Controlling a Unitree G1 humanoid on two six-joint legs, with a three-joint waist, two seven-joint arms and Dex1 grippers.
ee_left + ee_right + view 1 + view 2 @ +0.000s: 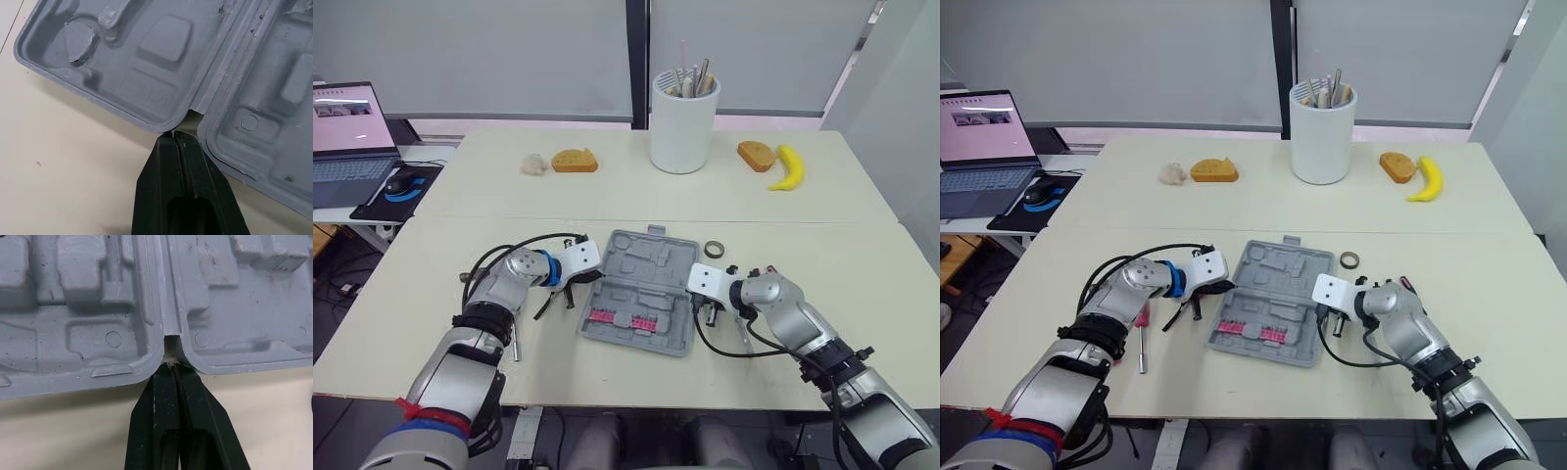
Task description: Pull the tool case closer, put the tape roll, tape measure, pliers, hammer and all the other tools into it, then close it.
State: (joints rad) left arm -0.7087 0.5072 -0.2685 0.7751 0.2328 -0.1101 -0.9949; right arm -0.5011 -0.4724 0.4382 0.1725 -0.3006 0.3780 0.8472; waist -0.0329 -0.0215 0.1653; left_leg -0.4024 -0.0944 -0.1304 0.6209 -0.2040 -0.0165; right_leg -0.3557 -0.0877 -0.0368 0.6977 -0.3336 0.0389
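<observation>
The grey tool case lies opened flat at the middle of the near counter, between the two arms. Its handle edge points away from the robot. The two moulded halves show shaped recesses. A row of red bit holders sits in the near half, and the recesses of the far half look bare grey plastic.

The left gripper has its fingers pressed together, with the tips against the case rim at the notch where the hinge ends on that side. The right gripper is the same at the opposite hinge end: fingers pressed together, tips at the notch between the two halves.

The tape roll lies on the counter just beyond the case's right far corner. Black-handled pliers lie beside the left gripper. A slim tool with a red handle lies nearer the robot, by the left forearm.

On the far counter stands a white cylindrical pot holding several upright sticks and handles. A banana and a bread piece lie to its right, and another bread piece to its left.

A laptop on a side desk shows a page too small to read.
</observation>
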